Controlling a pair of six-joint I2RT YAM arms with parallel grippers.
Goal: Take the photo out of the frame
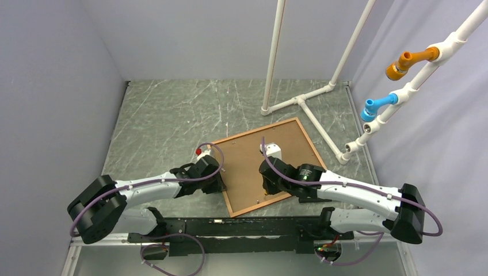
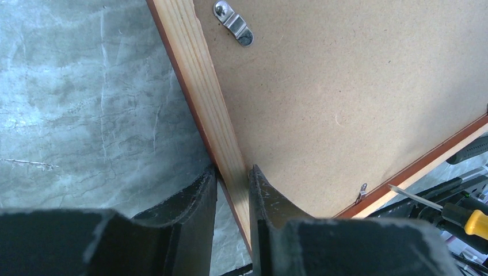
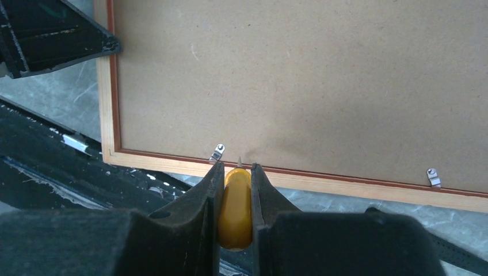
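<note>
Frame [image 1: 230, 202] face down on table [image 1: 172, 109], photo [image 3: 299, 75] seated inside, back up. Left gripper [image 2: 232, 172] pinches the side rail. Right gripper [image 3: 237, 167] clamps a screwdriver [image 3: 235, 207], tip beside a clip [image 3: 217, 152]. Clips apparently not all released; removal not begun.

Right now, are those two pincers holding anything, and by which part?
The left pincer clamps the frame by its wooden edge rail, one finger on each side. The right pincer grips a yellow screwdriver by its handle.
</note>
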